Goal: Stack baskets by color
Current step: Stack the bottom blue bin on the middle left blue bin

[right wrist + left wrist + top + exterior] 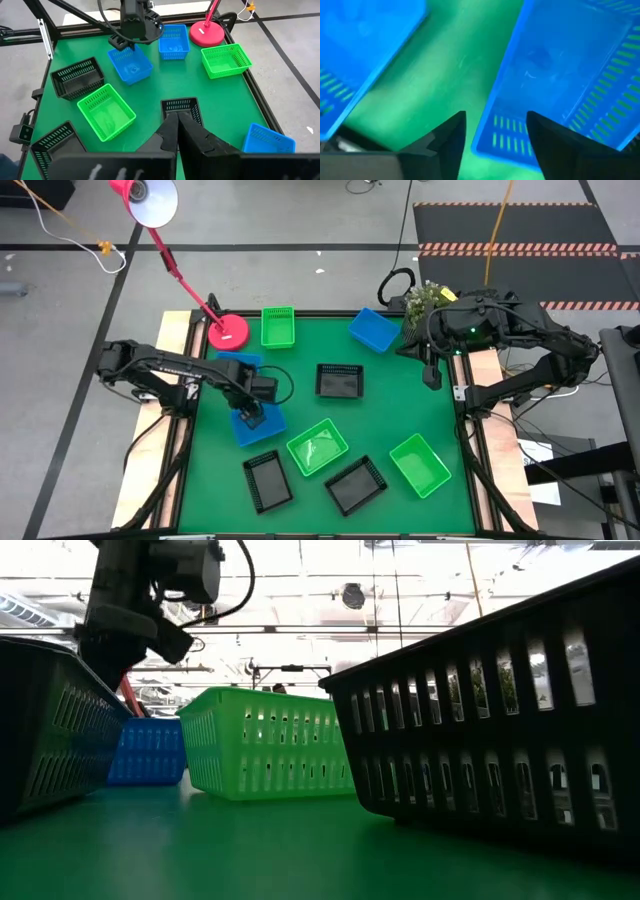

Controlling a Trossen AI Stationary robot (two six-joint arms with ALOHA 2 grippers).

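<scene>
The left gripper (248, 416) hangs over the far long wall of a blue slatted plastic basket (262, 424) near the green tabletop's (400, 405) left edge; its jaws stand apart, straddling that wall without clamping it. A second blue basket (236, 363) lies just behind it, a third (374, 329) near the far edge. The right gripper (431, 375) waits at the right edge, jaws closed, holding nothing. Green baskets and black baskets lie scattered singly.

We reach our dark left arm in over the table's left part, its left gripper (250, 416) pointing down, fingers (451, 135) spread apart. Our right arm waits folded at the right edge, right gripper (176, 131) pressed closed.
</scene>
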